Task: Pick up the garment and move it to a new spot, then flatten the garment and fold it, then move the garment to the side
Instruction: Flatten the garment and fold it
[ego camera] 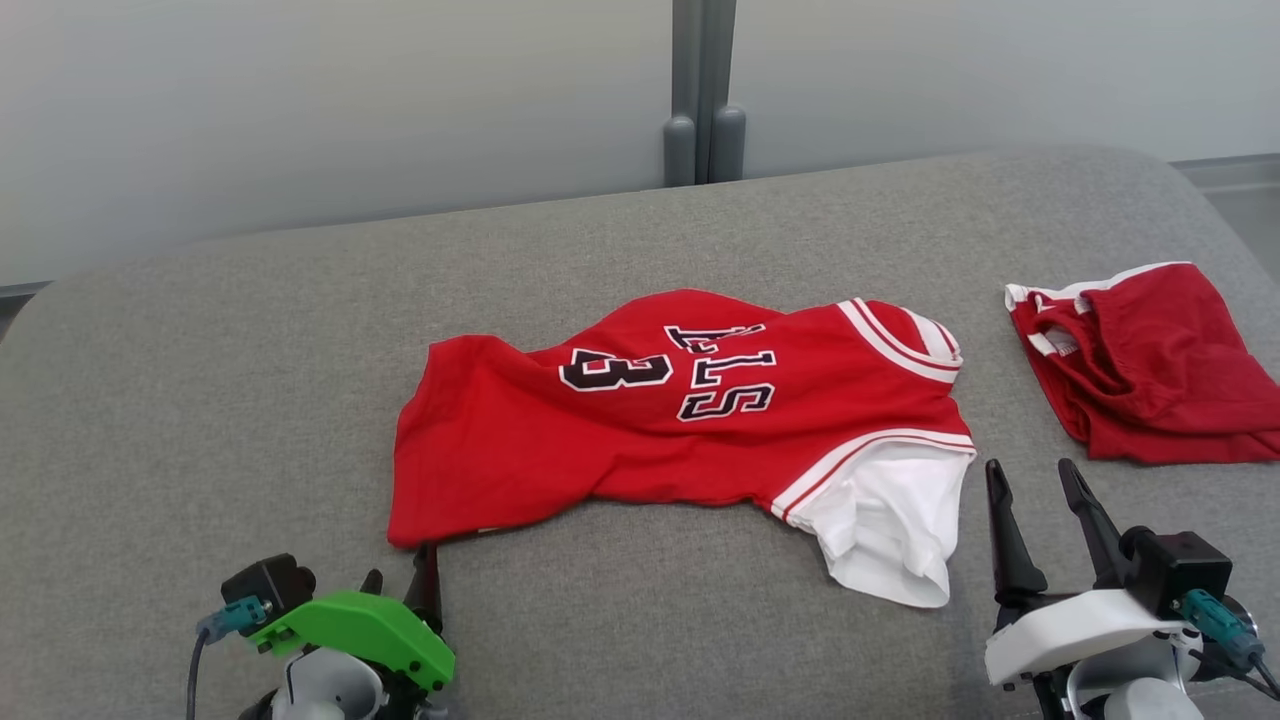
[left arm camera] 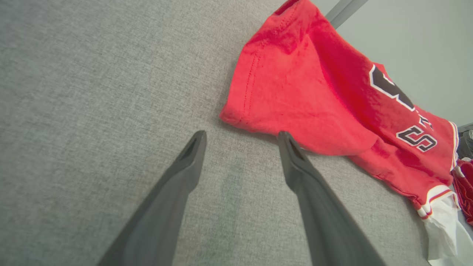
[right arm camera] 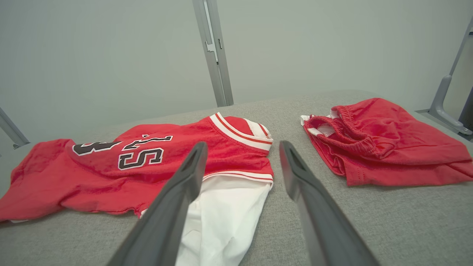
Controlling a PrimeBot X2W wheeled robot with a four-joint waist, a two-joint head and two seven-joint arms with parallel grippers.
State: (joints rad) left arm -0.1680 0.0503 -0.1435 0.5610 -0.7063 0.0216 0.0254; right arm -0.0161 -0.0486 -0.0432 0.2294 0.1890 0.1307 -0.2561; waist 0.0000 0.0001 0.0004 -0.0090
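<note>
The garment [ego camera: 680, 420] is a red jersey with black-and-white lettering, striped trim and a white sleeve. It lies crumpled and sideways in the middle of the grey padded surface [ego camera: 250, 380]. My left gripper [ego camera: 400, 580] sits low at the front left, open, its fingertips just short of the jersey's near left corner [left arm camera: 236, 118]. In the left wrist view the left gripper [left arm camera: 241, 135] holds nothing. My right gripper [ego camera: 1030, 470] stands open just right of the white sleeve [ego camera: 890, 530]. In the right wrist view the right gripper [right arm camera: 242, 145] is empty, and the jersey [right arm camera: 111, 173] lies ahead to its left.
A second red piece of clothing with white trim, like shorts [ego camera: 1150, 370], lies bunched at the right edge of the surface, and the shorts [right arm camera: 380, 144] show ahead of the right gripper. A grey post [ego camera: 703, 90] rises behind against a pale wall. Bare grey surface spreads left and front.
</note>
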